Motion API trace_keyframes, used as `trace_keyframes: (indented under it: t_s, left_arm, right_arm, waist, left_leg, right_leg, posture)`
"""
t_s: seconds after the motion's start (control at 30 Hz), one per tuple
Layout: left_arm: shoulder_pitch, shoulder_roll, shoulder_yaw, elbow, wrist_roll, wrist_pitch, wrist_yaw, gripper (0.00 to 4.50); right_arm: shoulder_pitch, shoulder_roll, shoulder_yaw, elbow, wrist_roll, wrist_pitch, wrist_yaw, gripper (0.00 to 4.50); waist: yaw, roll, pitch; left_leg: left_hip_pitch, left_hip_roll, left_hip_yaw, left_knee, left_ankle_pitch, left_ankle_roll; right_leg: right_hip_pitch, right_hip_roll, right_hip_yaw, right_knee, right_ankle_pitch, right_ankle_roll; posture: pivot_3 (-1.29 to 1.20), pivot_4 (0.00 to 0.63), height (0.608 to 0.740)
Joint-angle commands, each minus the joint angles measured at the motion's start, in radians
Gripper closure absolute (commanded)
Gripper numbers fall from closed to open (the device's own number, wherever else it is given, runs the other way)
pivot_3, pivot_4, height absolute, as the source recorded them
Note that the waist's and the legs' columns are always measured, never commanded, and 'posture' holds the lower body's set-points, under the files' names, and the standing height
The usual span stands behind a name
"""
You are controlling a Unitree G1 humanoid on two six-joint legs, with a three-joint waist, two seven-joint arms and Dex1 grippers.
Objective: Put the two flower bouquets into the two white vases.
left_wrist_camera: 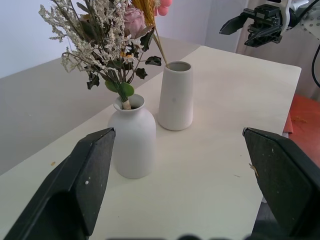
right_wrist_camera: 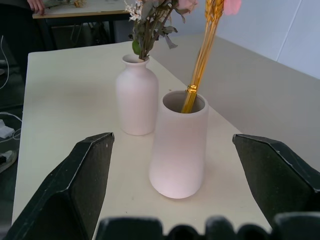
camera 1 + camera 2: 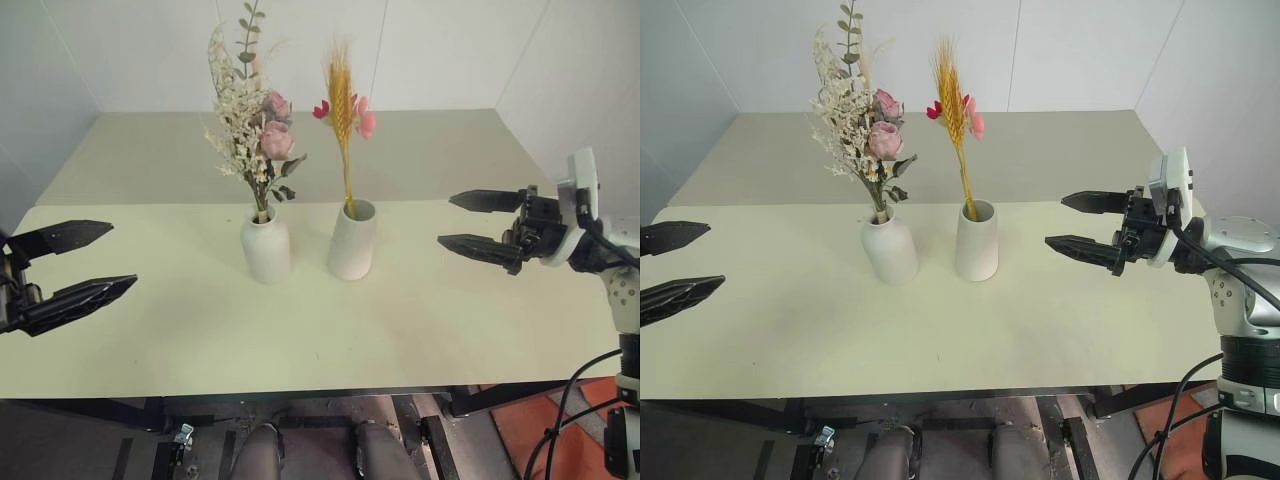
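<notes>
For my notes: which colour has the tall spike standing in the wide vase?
Golden yellow; the spike in the wide vase shows best in the left eye view.

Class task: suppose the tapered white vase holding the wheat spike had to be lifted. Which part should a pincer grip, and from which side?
Grip the tapered vase around its bare mid-body, from the robot's right. The right pincer already stands open and level there, while the bottle vase crowds the other side.

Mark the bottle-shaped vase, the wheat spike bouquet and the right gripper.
bottle-shaped vase (image 3: 266, 250), left eye view, middle of its rounded body.
wheat spike bouquet (image 3: 341, 100), left eye view, on the golden spike head.
right gripper (image 3: 446, 220), left eye view, midway between its open fingertips.
</notes>
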Motion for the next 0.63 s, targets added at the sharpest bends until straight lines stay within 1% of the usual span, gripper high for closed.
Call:
trace_keyframes:
  t_s: [0.03, 0.63]
  left_arm:
    - [-0.004, 0.015, 0.012, -0.013, -0.010, -0.007, 0.005, 0.06]
    - [-0.051, 0.012, -0.065, 0.008, 0.001, -0.036, 0.010, 0.06]
  right_arm:
    - [-0.018, -0.017, -0.022, -0.014, 0.004, -0.016, 0.003, 0.00]
    - [0.008, -0.041, -0.042, -0.018, -0.008, -0.013, -0.011, 0.00]
  waist:
    - [0.000, 0.000, 0.000]
    - [0.000, 0.000, 0.000]
  left_leg:
    - [0.000, 0.000, 0.000, 0.000, 0.000, 0.000]
    - [0.000, 0.000, 0.000, 0.000, 0.000, 0.000]
  right_leg:
    - [0.000, 0.000, 0.000, 0.000, 0.000, 0.000]
    - [0.000, 0.000, 0.000, 0.000, 0.000, 0.000]
  posture:
    - [0.00, 0.150, 0.740]
    - [0.00, 0.150, 0.740]
